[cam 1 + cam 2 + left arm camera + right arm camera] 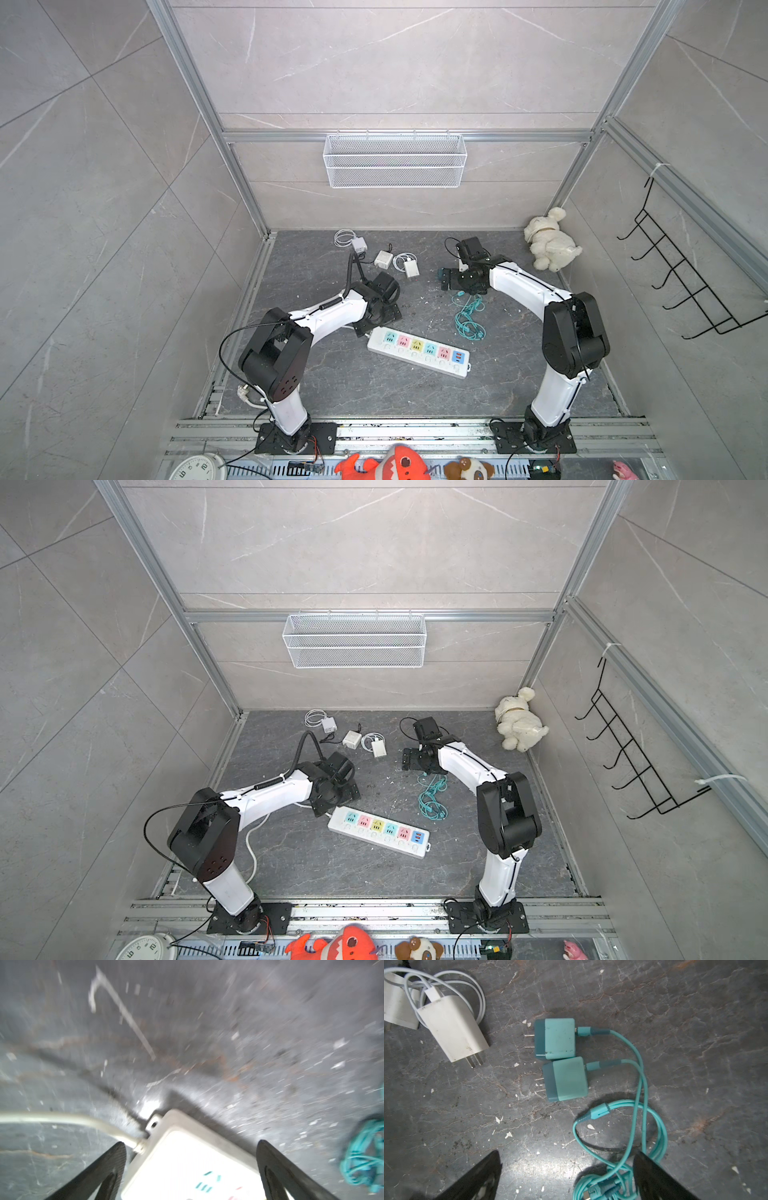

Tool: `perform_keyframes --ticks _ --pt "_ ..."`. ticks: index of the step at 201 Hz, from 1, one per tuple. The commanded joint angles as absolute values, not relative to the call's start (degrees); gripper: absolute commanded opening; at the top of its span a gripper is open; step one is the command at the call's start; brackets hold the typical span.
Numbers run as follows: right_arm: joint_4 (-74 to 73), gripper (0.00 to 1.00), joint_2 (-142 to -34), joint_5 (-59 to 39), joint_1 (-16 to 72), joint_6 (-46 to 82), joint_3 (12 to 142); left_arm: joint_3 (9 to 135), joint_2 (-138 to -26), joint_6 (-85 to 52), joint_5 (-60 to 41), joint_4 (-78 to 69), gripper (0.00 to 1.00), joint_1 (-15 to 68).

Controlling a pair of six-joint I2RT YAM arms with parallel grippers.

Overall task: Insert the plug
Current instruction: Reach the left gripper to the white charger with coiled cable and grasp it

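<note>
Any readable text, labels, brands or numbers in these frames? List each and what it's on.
"12": on the dial of the clock at the near edge, seen in both top views. Its other numerals are too small to read.
Power strip: only socket symbols. Any fine print below them is too small to read.
Teal chargers and white charger: no print visible.
Left wrist view: too blurred to read anything.

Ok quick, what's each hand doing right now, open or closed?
Left hand: open, holding nothing.
Right hand: open, holding nothing.
</note>
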State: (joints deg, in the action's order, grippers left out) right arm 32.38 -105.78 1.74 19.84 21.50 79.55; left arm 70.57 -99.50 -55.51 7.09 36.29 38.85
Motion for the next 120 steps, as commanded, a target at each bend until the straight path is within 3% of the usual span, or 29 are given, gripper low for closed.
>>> perform_keyframes --ticks 1,52,120 --pt "33.49 0.99 -107.31 0.51 19.57 19.83 81.28 77.49 -102.41 -51.69 11.93 41.53 0.99 38.67" --pt "32.24 0.99 -107.82 -0.06 18.76 16.54 82.57 96.41 -112.74 -43.78 19.18 46.08 0.99 37.09" --pt "31.51 0.99 -102.55 1.43 17.5 16.77 78.28 108.44 -123.83 -38.57 12.71 36.77 0.93 33.67"
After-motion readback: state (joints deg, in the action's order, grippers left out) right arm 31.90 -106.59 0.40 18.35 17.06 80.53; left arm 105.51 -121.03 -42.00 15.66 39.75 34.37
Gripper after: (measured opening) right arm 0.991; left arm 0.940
